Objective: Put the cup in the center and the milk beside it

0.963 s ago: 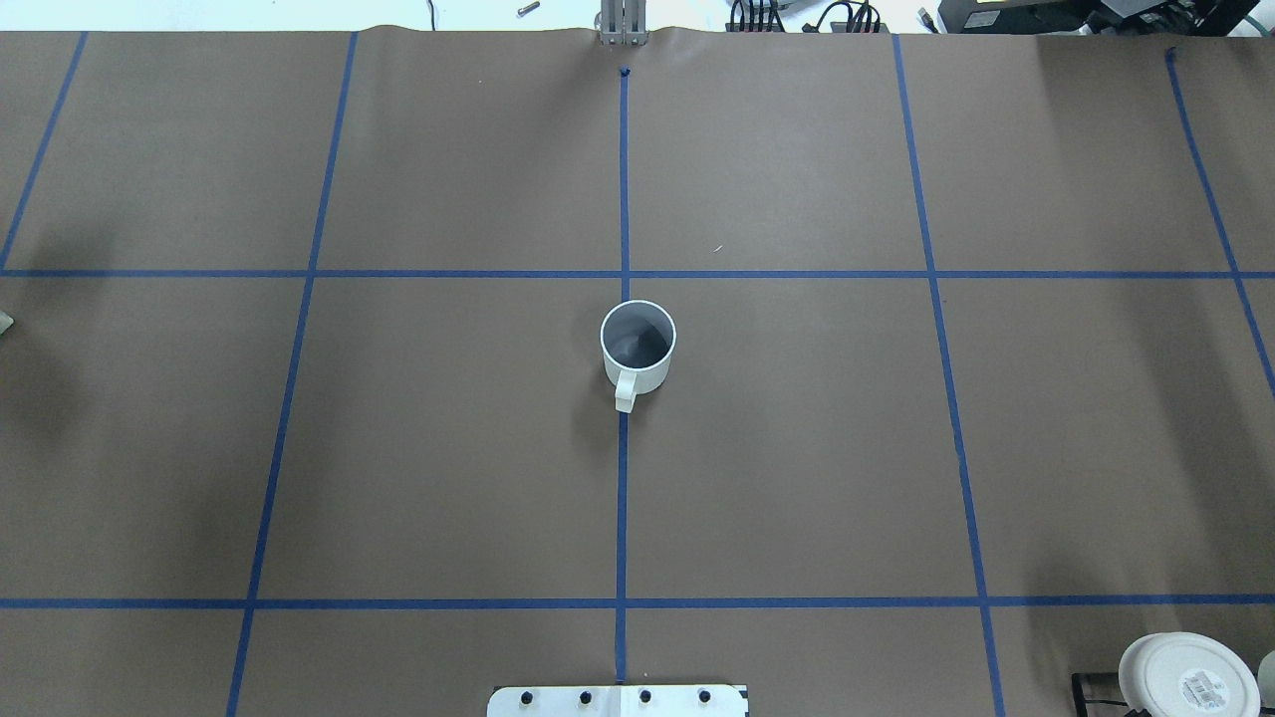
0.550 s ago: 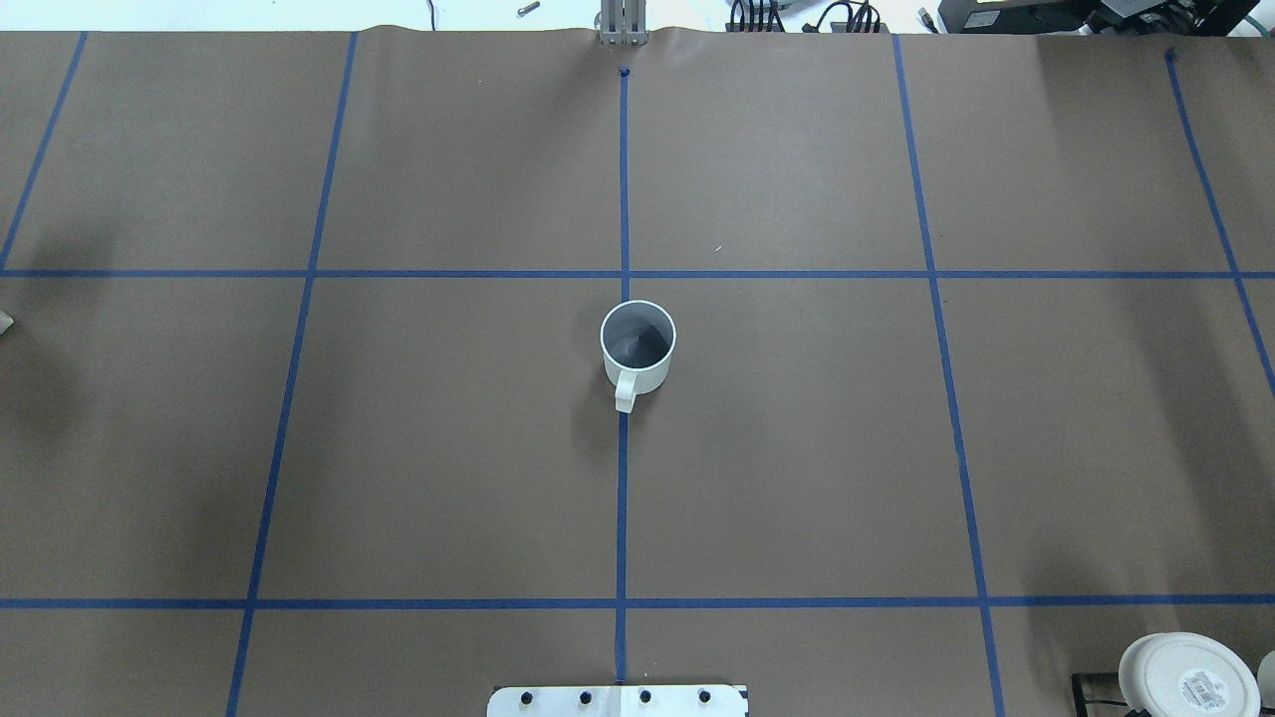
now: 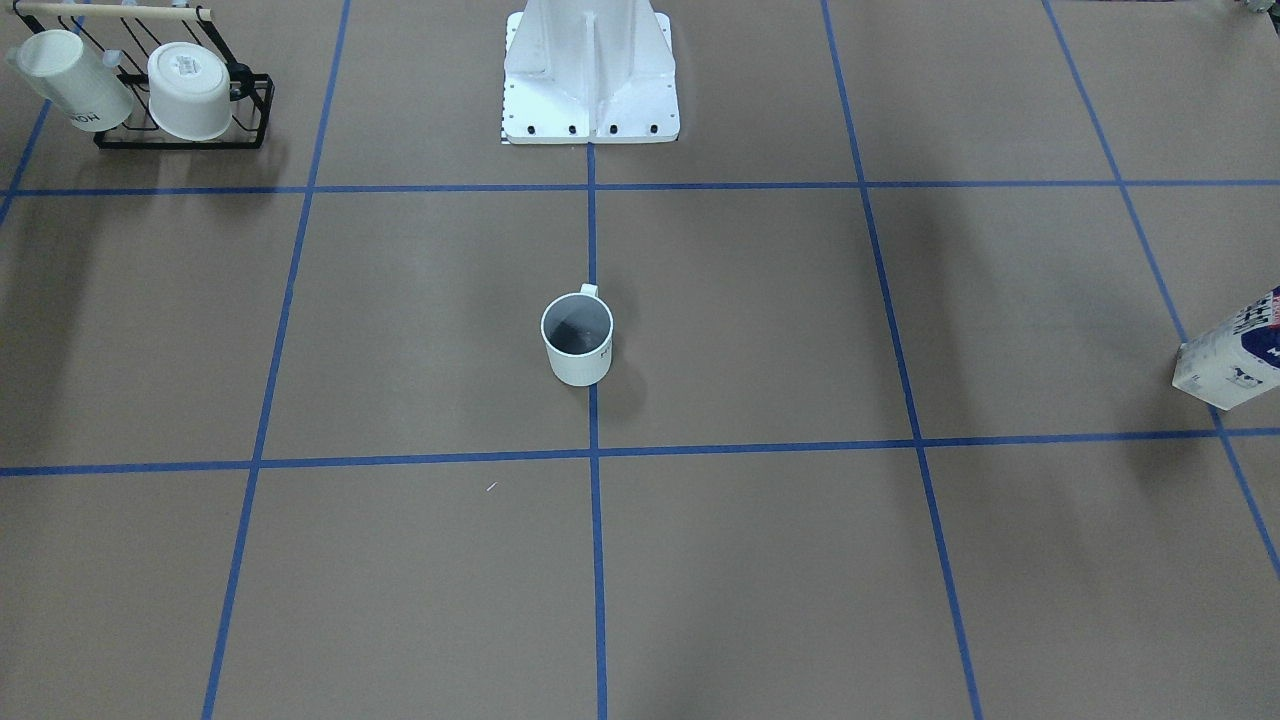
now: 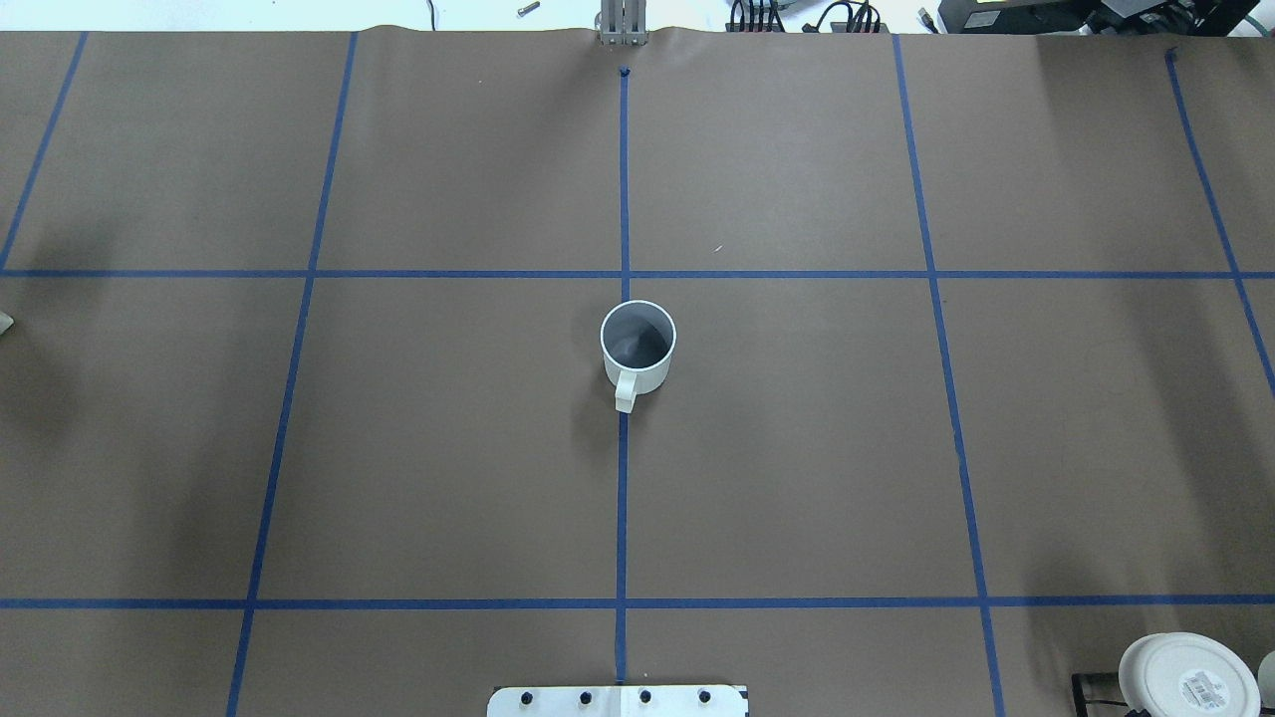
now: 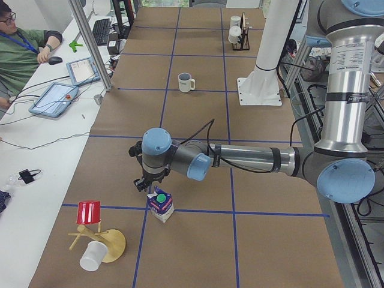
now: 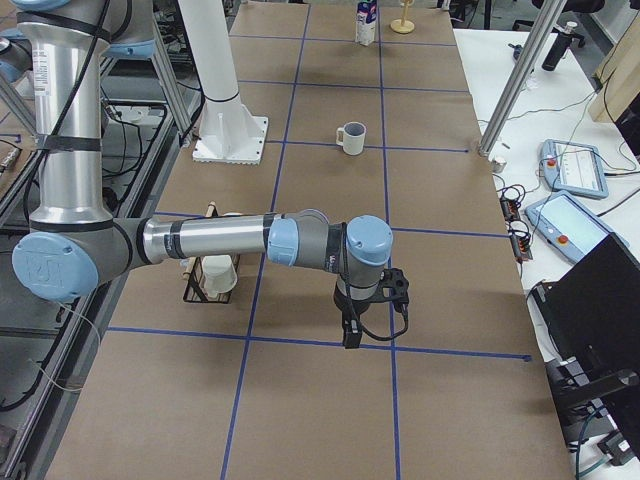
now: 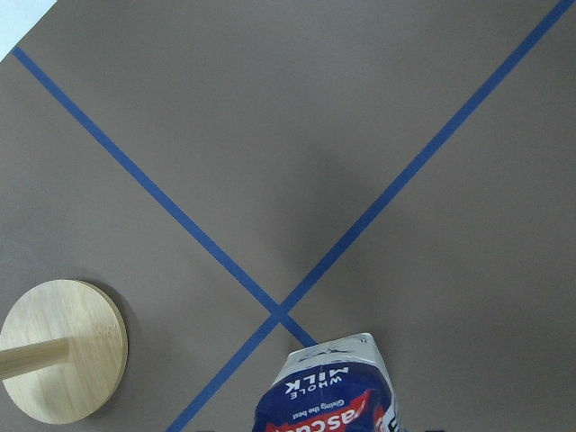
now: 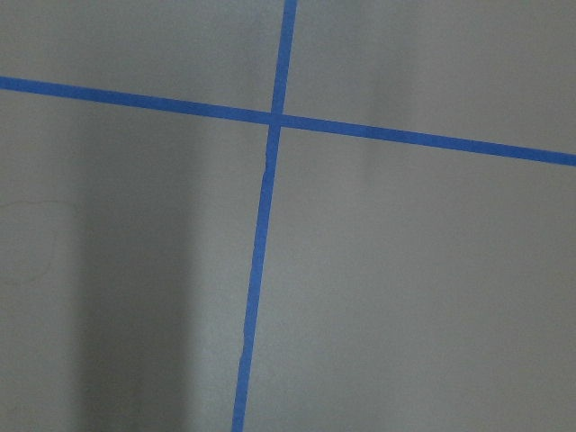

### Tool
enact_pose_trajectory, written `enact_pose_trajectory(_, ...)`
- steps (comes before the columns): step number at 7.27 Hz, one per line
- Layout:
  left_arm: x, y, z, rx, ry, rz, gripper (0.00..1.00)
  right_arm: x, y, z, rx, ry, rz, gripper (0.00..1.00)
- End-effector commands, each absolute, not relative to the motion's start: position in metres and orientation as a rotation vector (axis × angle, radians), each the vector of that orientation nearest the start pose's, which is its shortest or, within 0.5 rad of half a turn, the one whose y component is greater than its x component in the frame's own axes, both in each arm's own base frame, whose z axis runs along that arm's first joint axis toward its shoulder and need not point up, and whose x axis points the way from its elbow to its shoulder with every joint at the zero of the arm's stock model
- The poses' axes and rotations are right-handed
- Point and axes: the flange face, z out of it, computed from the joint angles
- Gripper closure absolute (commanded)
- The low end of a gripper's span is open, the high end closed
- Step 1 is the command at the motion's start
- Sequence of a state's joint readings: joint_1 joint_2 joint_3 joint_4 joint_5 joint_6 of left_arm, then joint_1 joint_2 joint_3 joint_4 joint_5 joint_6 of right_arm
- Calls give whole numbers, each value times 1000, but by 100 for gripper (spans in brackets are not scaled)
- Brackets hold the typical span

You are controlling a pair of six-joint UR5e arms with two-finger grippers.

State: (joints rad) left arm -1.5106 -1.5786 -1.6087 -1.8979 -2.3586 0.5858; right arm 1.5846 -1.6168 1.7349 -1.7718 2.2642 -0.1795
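The cup (image 4: 637,344) stands upright on the center (image 4: 797,438), on the blue tape line, handle toward my base; it also shows in the front view (image 3: 577,340) and both side views (image 5: 186,81) (image 6: 351,137). The milk (image 5: 161,204) stands upright by a tape crossing at the table's left end, partly cut off in the front view (image 3: 1232,360); its label fills the bottom of the left wrist view (image 7: 331,389). My left gripper (image 5: 143,182) hovers just beside the carton's green cap; I cannot tell its state. My right gripper (image 6: 351,336) hangs low over a tape line, far from the cup; it is open.
A black wire rack (image 3: 250,110) holds a taller white mug (image 3: 70,65) and a bowl-like cup (image 3: 190,90) near my right arm. A wooden stand (image 5: 111,245) with a red and a white cup sits beyond the milk. My base plate (image 4: 618,700) is at the near edge. An operator (image 5: 24,45) sits alongside.
The cup has not moved. A pale sliver at the overhead view's left edge has slipped slightly further out of frame.
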Motion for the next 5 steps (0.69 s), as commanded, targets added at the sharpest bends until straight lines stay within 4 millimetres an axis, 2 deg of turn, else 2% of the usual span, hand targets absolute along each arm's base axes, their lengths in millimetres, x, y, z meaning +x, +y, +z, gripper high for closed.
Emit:
enact_pose_trajectory(1,-29,-519,596,566,685,766,32,76,-462,626,-14,-698,-130,0)
enact_pose_trajectory(5,-12,-518,606,543,696,807,33,75,-462,629,-19,-698,-130,0)
